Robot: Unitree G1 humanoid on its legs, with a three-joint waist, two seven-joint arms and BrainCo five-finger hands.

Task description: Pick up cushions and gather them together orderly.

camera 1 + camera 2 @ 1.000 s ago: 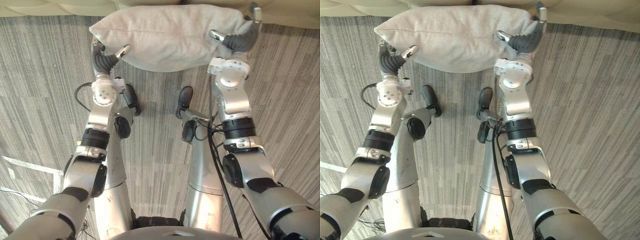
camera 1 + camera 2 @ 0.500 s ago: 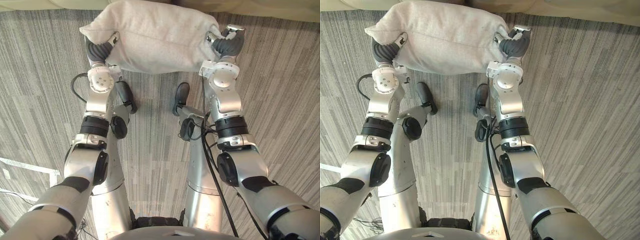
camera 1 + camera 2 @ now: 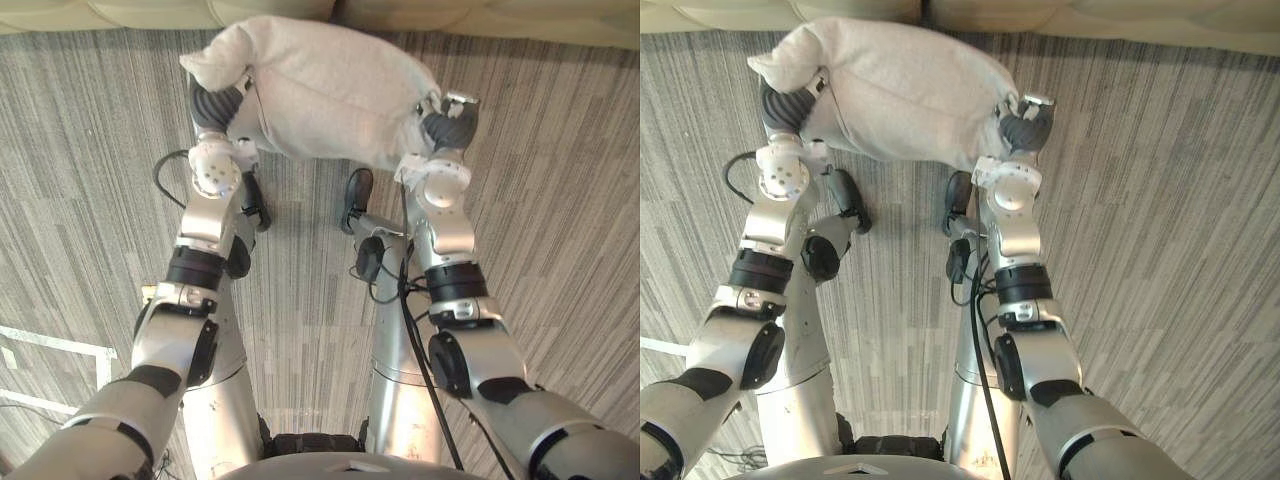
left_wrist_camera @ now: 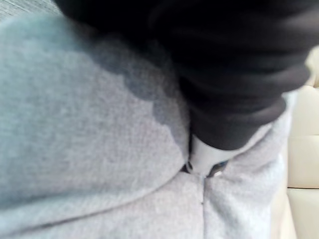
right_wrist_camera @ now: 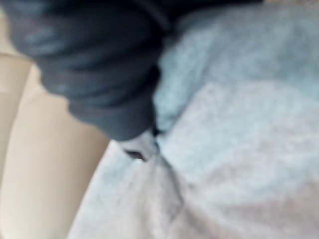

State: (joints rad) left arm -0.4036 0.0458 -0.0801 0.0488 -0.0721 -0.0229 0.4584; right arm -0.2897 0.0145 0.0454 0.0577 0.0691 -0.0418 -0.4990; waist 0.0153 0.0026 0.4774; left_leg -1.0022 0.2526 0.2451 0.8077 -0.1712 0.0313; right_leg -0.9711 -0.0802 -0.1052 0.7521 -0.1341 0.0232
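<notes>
The left hand [image 3: 215,102] is clamped on one end of the cushion [image 3: 335,90], its thumb dug into the cloth just inside the corner. The right hand [image 3: 448,128] pinches the opposite end, and creases spread from its grip. The cushion hangs between them, just in front of the beige sofa [image 3: 500,15] and clear of the grey striped carpet [image 3: 90,200]. It is pale grey, plump and bunched, and tilted so that the left-hand end lies nearer the sofa.
</notes>
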